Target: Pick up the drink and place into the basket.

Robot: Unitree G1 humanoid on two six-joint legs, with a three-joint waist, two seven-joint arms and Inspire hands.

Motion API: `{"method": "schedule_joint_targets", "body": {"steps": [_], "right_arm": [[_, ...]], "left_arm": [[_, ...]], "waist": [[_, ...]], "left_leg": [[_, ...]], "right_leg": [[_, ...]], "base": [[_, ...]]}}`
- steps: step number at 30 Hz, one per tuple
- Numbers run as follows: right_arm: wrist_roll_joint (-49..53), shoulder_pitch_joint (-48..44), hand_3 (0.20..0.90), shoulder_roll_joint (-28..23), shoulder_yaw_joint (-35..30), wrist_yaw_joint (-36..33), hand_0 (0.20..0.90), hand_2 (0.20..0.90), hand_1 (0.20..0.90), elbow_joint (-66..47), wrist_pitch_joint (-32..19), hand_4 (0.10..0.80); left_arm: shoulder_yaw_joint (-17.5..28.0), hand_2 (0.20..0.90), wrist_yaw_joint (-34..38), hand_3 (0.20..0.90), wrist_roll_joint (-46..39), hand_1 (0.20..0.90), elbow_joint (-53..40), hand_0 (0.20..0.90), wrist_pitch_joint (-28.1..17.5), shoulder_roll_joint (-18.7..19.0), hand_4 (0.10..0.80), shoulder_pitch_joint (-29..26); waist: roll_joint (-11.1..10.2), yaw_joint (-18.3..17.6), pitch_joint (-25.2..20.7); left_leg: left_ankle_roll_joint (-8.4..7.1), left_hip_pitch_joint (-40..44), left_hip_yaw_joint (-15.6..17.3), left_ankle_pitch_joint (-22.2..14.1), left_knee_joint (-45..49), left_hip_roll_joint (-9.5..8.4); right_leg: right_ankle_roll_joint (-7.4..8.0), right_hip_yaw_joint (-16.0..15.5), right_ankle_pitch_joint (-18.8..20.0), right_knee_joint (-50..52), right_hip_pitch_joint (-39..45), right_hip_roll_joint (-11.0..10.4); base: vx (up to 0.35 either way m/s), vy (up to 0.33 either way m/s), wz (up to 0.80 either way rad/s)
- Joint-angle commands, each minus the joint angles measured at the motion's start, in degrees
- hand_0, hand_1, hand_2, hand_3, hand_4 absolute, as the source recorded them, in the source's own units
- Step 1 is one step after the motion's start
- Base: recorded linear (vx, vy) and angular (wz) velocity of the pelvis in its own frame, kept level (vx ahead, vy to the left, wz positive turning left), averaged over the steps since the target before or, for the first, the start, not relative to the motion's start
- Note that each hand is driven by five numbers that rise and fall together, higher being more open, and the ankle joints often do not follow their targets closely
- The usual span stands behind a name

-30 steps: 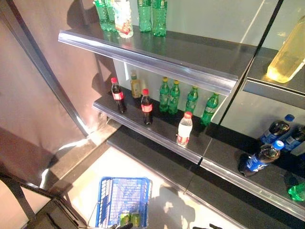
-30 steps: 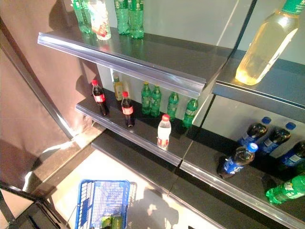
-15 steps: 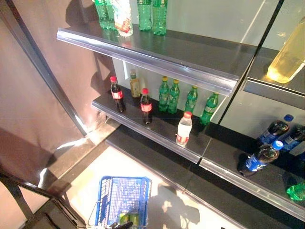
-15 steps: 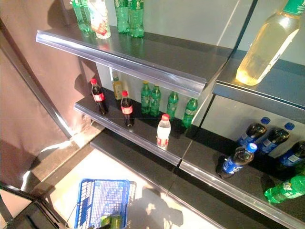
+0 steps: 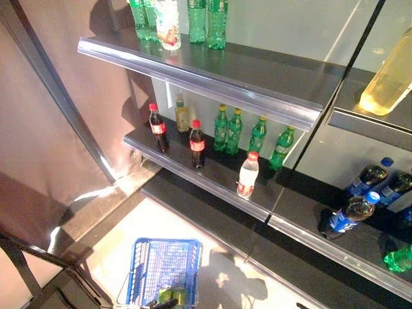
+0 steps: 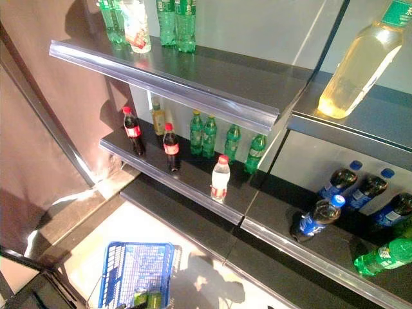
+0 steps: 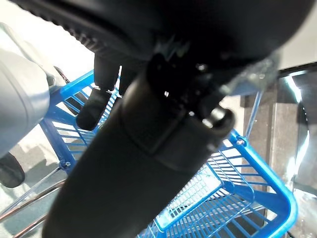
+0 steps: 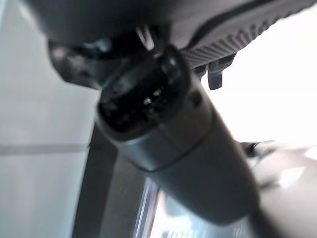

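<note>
A blue wire basket [image 5: 149,265] sits low in front of me, with green bottles [image 5: 168,296] lying at its near end. My left hand [image 5: 162,304] shows as a dark shape at the basket's near edge, and its wrist view looks down on the blue mesh [image 7: 237,198] from just above. On the middle shelf [image 5: 212,183] a clear bottle with a red cap [image 5: 246,175] stands alone near the front lip. My right hand [image 8: 173,124] is low at the right, over pale floor, far from the shelves.
Two cola bottles [image 5: 197,144] and several green bottles [image 5: 235,130] stand behind on the middle shelf. The top shelf [image 5: 193,67] juts out above it. Dark bottles with blue labels [image 5: 351,215] stand at the right. A large yellow bottle [image 6: 360,61] stands upper right.
The whole view has shifted slightly, so the camera moved. The dark tips of my right hand at the bottom edge have almost left the eye views. Bottles and basket stay put.
</note>
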Motion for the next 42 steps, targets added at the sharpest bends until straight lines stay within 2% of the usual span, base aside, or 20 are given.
{"method": "schedule_joint_targets", "body": {"steps": [1,4,12,17,23,33,42], "right_arm": [[-1.29,-2.71,0.900,-1.29,4.32,5.42,0.900,0.900,0.900,-10.67,-3.63,0.800],[-1.69,-1.60,0.900,-3.35,7.90,7.62,0.900,0.900,0.900,-24.03,-2.10,0.800],[-0.92,-0.83,0.900,-10.03,11.59,12.89,0.900,0.900,0.900,-47.58,-1.91,0.800],[-0.65,-2.21,0.900,-13.04,11.07,14.89,0.900,0.900,0.900,-58.22,-1.08,0.800],[2.24,-3.54,0.900,-15.16,6.40,11.12,0.900,0.900,0.900,-70.61,-1.01,0.800],[3.00,-0.55,0.900,-16.67,-2.24,6.20,0.900,0.900,0.900,-79.62,-4.94,0.800],[2.97,0.83,0.900,-19.06,-6.53,2.91,0.900,0.900,0.900,-83.80,-6.66,0.800]], "left_arm": [[-1.23,0.300,0.65,0.200,2.88,0.300,-2.75,0.300,-1.84,2.84,0.100,-0.22],[-1.48,0.300,1.37,0.200,3.15,0.300,-5.35,0.300,-0.67,3.13,0.100,0.92],[-1.99,0.300,1.20,0.200,2.40,0.300,-7.02,0.300,-0.44,3.96,0.100,3.11],[-1.47,0.300,0.88,0.200,2.49,0.300,-6.20,0.300,-1.34,3.69,0.100,3.76],[-0.36,0.300,0.65,0.200,2.61,0.300,-5.58,0.300,-2.54,3.12,0.100,4.59],[2.71,0.300,-0.14,0.200,3.55,0.300,-5.07,0.300,-3.87,2.27,0.100,6.70],[3.41,0.300,-0.68,0.200,3.44,0.300,-4.75,0.300,-4.65,2.11,0.100,6.74]], "waist": [[-1.99,1.90,0.07],[-2.22,1.84,0.14],[-2.50,1.45,-0.11],[-2.52,1.28,-0.73],[-2.24,0.67,-1.07],[-1.64,-0.84,-1.84],[-1.73,-1.74,-1.92]], "left_leg": [[0.57,-3.31,1.95,2.60,-0.21,-0.92],[0.54,-3.45,1.84,2.74,-0.21,-0.92],[0.23,-3.47,2.28,2.76,-0.21,-0.75],[0.00,-3.53,3.02,2.74,-0.21,-0.38],[-0.15,-3.59,4.02,2.63,-0.21,0.12],[-0.19,-3.56,5.76,2.23,-0.21,0.63],[-0.25,-3.50,6.54,2.08,-0.21,0.84]], "right_leg": [[4.57,1.17,1.52,-0.08,0.73,-4.60],[4.62,0.81,1.55,-0.08,0.70,-4.67],[4.75,0.49,1.49,-0.08,0.64,-4.66],[4.83,0.61,1.35,-0.08,0.44,-4.67],[4.91,0.75,1.32,-0.08,0.09,-4.78],[5.06,1.29,1.10,-0.08,-0.40,-4.94],[4.97,1.70,0.91,-0.08,-0.45,-4.84]], "base": [[0.000,0.000,0.00],[0.000,0.000,0.00],[-0.010,-0.009,0.09],[0.000,0.000,0.00],[0.000,0.000,0.00],[-0.005,-0.001,-0.01],[-0.004,-0.001,-0.02]]}}
